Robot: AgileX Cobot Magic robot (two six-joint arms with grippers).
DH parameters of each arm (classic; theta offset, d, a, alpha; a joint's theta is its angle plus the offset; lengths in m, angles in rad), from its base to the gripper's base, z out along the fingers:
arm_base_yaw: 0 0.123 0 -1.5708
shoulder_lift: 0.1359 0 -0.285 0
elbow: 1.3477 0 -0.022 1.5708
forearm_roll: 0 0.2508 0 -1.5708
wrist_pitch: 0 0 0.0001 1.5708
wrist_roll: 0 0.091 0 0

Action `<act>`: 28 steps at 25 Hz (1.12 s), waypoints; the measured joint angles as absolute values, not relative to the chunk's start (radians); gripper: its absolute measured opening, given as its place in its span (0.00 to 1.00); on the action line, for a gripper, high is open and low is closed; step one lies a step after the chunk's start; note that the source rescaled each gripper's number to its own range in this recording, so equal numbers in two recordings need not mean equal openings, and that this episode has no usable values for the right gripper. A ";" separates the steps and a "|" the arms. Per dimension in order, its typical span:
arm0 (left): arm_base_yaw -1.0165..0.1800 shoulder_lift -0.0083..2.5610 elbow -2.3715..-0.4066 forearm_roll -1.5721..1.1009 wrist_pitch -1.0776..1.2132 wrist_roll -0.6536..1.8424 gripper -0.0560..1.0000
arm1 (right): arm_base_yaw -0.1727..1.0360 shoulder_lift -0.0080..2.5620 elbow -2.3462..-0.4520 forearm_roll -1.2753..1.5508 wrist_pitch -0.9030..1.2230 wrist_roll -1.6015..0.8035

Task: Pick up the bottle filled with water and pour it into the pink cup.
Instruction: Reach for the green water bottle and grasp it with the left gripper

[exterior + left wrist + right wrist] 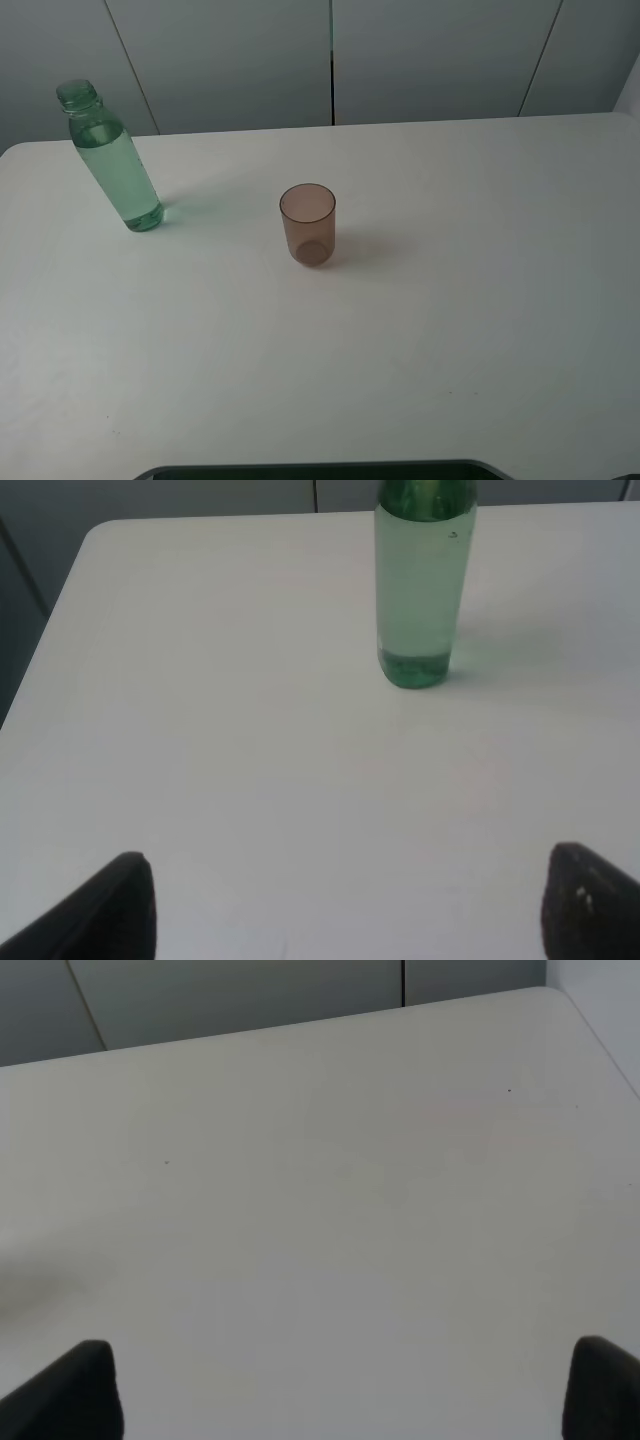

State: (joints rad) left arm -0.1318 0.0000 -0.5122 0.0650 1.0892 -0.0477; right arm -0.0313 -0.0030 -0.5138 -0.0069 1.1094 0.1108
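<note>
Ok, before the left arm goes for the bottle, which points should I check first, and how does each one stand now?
1. The bottle stands upright, uncapped, with water inside: ok.
2. The pink cup stands upright, mouth up, apart from the bottle: ok.
3. The left gripper is open and holds nothing: ok.
4. The table is bare between the left gripper and the bottle: ok.
5. The right gripper is open, holds nothing, with only table in its view: ok.

From up high, one camera looks steeply down on the table (450, 350); both wrist cameras skim low across it. The left shares the bottle (112, 165), ten o'clock overhead.
</note>
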 joint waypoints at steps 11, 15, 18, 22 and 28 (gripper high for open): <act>-0.132 0.000 -0.512 0.065 1.089 -0.048 0.93 | -0.031 -0.003 -0.514 -0.007 1.109 0.111; -0.132 0.000 -0.512 0.065 1.089 -0.048 0.93 | -0.031 -0.003 -0.514 -0.007 1.109 0.111; -0.132 0.000 -0.512 0.065 1.089 -0.048 0.93 | -0.031 -0.003 -0.514 -0.007 1.109 0.111; -0.132 0.000 -0.512 0.065 1.089 -0.048 0.93 | -0.031 -0.003 -0.514 -0.007 1.109 0.111; -0.132 0.000 -0.512 0.067 1.089 -0.048 0.93 | -0.031 -0.003 -0.514 -0.007 1.109 0.111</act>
State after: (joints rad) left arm -0.1318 0.0000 -0.5122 0.0671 1.0892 -0.0477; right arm -0.0313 -0.0030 -0.5138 -0.0069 1.1094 0.1108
